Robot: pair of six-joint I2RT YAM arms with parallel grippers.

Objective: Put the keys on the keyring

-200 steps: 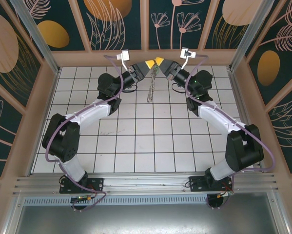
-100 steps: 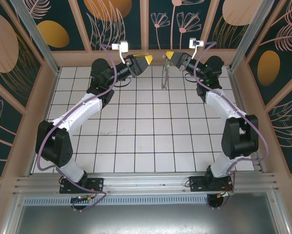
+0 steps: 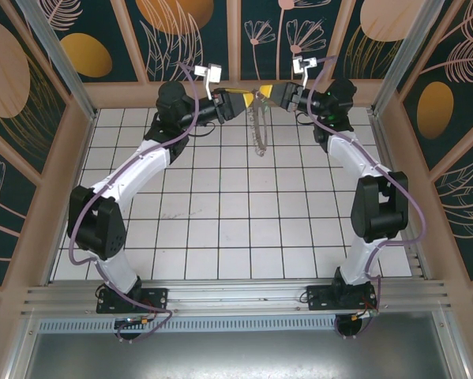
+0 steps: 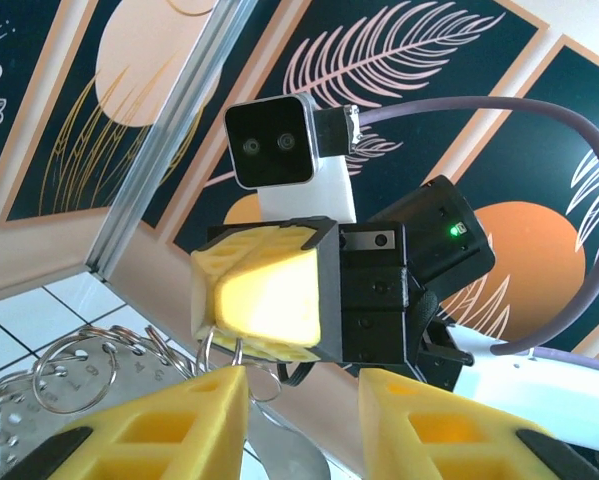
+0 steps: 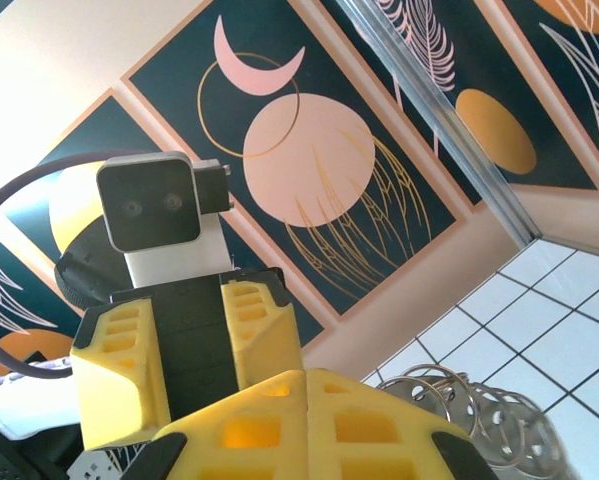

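**Arms in black, white and yellow**

The left arm and right arm are wearing white shells between black joints, with purple cables trailing along. The left gripper and right gripper are showing yellow latticed fingers; white cameras are riding the wrists.

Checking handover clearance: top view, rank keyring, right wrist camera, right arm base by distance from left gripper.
From the left gripper:
1. keyring, hanging just right of it.
2. right wrist camera, farther right.
3. right arm base, near edge.

The keyring has its top hidden inside the right hand, links indistinct.
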